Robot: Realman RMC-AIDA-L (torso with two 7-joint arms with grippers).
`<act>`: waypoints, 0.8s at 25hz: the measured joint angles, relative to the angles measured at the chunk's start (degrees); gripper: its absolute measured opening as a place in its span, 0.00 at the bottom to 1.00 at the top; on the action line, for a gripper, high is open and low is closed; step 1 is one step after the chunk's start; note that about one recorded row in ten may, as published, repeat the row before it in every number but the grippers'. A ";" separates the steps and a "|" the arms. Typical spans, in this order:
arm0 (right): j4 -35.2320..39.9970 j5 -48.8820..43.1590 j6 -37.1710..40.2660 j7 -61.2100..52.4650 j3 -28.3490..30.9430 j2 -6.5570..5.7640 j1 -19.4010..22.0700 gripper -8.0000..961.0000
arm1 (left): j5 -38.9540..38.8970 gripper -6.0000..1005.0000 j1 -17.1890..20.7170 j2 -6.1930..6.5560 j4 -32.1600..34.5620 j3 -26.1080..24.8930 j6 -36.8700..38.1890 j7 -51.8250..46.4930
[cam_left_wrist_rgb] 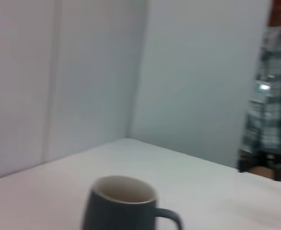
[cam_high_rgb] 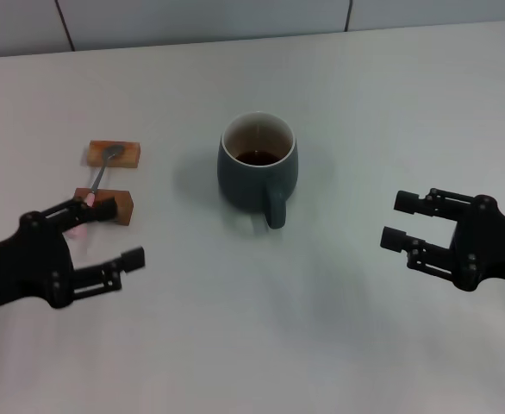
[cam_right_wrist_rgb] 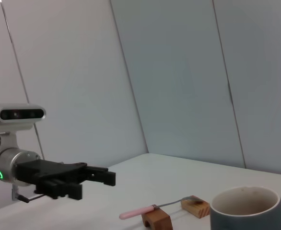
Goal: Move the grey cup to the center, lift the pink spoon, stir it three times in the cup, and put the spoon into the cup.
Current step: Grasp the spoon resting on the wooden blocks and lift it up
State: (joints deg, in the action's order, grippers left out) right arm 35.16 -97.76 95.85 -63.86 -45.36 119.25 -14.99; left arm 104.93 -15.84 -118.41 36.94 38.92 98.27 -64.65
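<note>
While the cup (cam_high_rgb: 258,167) stands upright at the middle of the table (cam_high_rgb: 339,328), with dark liquid inside and its handle turned toward the robot, the spoon (cam_high_rgb: 97,179) lies across two wooden blocks (cam_high_rgb: 113,153) to its left. The left gripper (cam_high_rgb: 113,234) hovers just beside the near block, fingers apart and holding nothing. The right gripper (cam_high_rgb: 398,219) hangs to the right of the cup, well apart from it, also spread and empty.
</note>
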 joint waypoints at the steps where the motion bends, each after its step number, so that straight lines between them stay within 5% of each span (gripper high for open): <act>1: 0.01 -0.01 -0.14 -0.01 0.00 -0.01 0.00 0.43 | -0.07 0.80 0.00 -0.02 -0.36 -0.31 -0.38 0.13; 5: -0.14 -0.04 -0.61 0.00 -0.06 -0.01 -0.29 0.52 | -0.79 0.80 0.02 -0.03 -2.62 -1.14 -3.27 1.15; 7: -0.24 -0.07 -0.61 0.01 -0.08 0.00 -0.46 0.72 | -2.45 0.80 0.12 -0.09 -5.38 -1.43 -5.40 3.87; 12: -0.25 -0.07 -0.61 0.03 -0.08 0.01 -0.51 0.86 | -3.86 0.80 0.38 -0.07 -7.38 -1.55 -7.03 5.11; 20: -0.25 -0.07 -0.61 0.93 -0.14 0.05 -0.40 0.86 | -5.53 0.80 1.18 0.00 -9.40 -3.51 -6.50 4.64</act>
State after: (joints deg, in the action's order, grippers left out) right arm 34.91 -97.83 95.24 -62.93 -45.51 119.30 -15.39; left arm 99.40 -14.66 -118.41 27.54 35.41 91.76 -60.01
